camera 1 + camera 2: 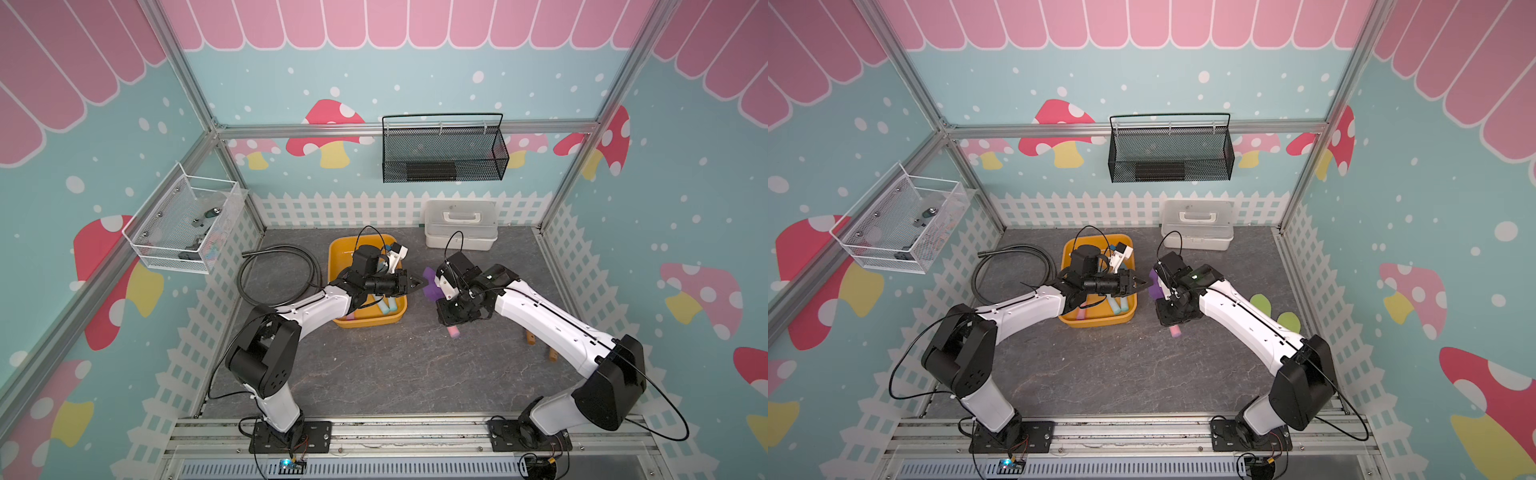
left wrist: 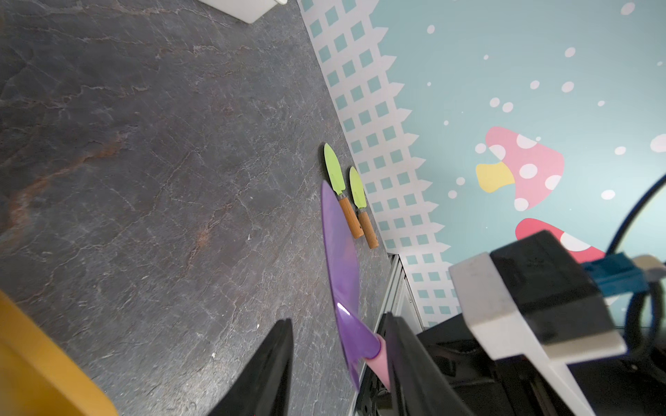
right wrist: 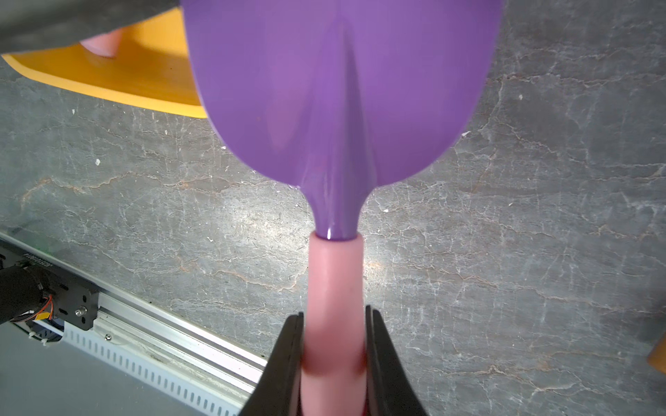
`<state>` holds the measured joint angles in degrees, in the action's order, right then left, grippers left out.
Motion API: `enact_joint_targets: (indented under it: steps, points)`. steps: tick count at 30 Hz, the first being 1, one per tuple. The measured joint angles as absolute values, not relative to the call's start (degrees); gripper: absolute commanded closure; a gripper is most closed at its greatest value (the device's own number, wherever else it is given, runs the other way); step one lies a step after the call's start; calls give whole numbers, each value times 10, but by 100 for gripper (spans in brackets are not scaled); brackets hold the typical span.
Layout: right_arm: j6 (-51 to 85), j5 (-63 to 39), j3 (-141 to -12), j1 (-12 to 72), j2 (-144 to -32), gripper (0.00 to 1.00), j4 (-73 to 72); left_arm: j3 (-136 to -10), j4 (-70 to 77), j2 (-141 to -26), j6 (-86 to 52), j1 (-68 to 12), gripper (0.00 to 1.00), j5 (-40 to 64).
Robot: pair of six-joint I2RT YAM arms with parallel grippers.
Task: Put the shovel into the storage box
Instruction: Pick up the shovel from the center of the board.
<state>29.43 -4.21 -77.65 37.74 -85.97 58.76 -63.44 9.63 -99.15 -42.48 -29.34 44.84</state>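
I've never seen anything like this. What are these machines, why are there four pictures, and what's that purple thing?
These are two robot arms on a table, each ending in a two-fingered gripper. Two pictures look down from overhead; two come from cameras on the arms' wrists. The right gripper is shut on the pink handle of a purple toy shovel. The left gripper, open, is right beside its blade. The yellow storage box lies under that arm. Two green shovels and a white case also sit on the table.
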Motion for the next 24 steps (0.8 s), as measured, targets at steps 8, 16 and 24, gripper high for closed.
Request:
enact_joint_targets:
  steps: [8, 16, 24]
  points:
    - [295, -42, -789, 384, -868, 100, 590, -637, 108, -1006, -433, -294, 83, 453]
    - [298, -22, -803, 397, -885, 98, 600, -637, 113, -1008, -462, -295, 100, 447]
    - [298, 2, -835, 404, -901, 71, 626, -640, 117, -1008, -469, -294, 100, 442]
